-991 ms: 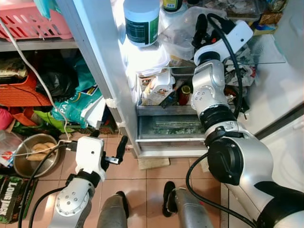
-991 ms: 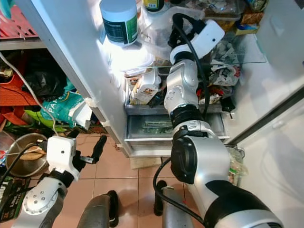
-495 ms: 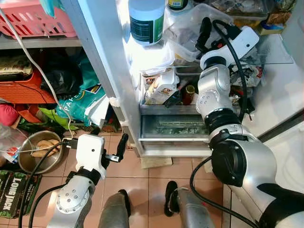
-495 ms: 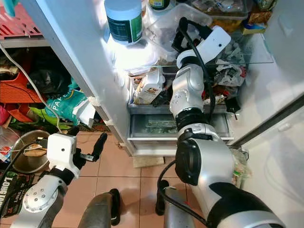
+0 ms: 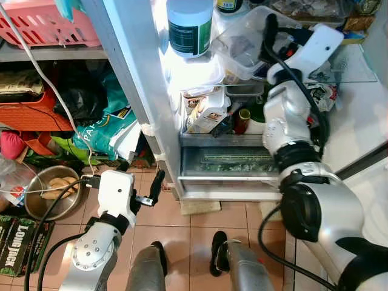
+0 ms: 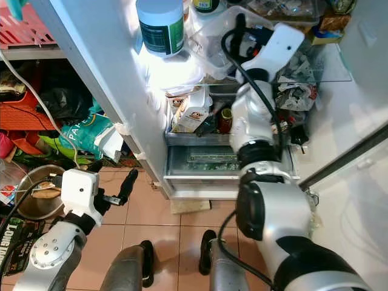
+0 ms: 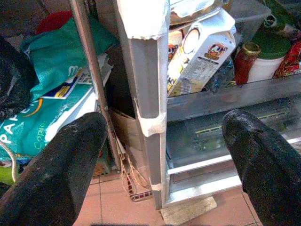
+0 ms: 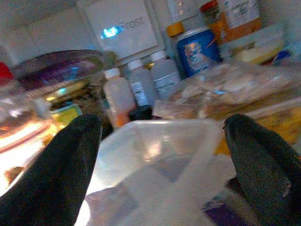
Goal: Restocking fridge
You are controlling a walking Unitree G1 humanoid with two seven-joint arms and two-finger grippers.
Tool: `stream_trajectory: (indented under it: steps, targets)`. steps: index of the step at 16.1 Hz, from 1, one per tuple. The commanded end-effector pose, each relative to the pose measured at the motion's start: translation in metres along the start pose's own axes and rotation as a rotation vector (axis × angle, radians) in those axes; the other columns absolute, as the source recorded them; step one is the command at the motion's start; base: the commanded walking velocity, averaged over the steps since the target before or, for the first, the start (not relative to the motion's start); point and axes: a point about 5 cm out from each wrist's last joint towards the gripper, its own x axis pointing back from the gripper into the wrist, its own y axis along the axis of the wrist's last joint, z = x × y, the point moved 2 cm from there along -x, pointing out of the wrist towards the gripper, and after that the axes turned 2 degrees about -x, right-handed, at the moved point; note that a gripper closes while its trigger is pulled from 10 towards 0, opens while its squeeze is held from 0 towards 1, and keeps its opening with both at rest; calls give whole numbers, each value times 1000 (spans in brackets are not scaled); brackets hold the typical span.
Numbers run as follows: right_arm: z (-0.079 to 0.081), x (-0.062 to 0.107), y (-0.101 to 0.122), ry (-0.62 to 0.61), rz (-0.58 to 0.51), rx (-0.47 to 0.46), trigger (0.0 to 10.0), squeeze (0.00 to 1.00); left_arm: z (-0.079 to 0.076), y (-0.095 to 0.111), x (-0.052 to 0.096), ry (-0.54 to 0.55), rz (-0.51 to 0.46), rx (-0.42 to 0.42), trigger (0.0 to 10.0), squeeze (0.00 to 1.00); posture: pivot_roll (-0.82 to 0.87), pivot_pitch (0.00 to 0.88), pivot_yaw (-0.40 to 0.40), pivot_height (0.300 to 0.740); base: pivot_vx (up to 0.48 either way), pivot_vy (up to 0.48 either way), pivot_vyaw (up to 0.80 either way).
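While the right claw (image 5: 270, 27), fingers spread wide, has drawn slightly back, the clear plastic container (image 5: 245, 36) sits tilted on the fridge shelf (image 5: 351, 66); placement appears done. Left claw (image 5: 142, 188) hangs wide, idle.

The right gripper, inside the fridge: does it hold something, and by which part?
Nothing is held. The right gripper has its jaws open, just over the clear plastic container on the glass shelf.

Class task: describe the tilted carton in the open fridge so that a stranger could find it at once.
Start at the open fridge, then find the crowded shelf just above the clear bottom drawer. At that shelf's left end, the white carton leans over; unlike the red-filled, gold-lidded jar beside it, it is boxy cardboard with printed panels.
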Motion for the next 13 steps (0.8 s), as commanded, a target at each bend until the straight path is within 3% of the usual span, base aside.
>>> stream_trajectory:
  steps: [1, 10, 11, 12, 13]
  targets:
    - [0, 2, 1, 12, -17, 45, 10000, 1000, 4, -6, 2, 8, 29, -6, 10000, 0, 207, 260, 53, 740, 0, 0, 0]
    - [-35, 11, 15, 25, -71, 221, 10000, 1000, 5, -6, -4, 7, 15, -8, 10000, 0, 189, 219, 42, 740, 0, 0, 0]
    - [-39, 14, 20, 39, -88, 255, 10000, 443, 4, -7, -6, 6, 10, -8, 10000, 0, 181, 206, 36, 740, 0, 0, 0]
    - [-43, 23, 27, 71, -109, 326, 10000, 0, 4, -7, -9, 9, 1, -4, 10000, 0, 163, 194, 31, 740, 0, 0, 0]
    - [-44, 26, 28, 80, -110, 342, 10000, 0, 5, -7, -9, 13, -1, -8, 10000, 0, 159, 192, 31, 740, 0, 0, 0]
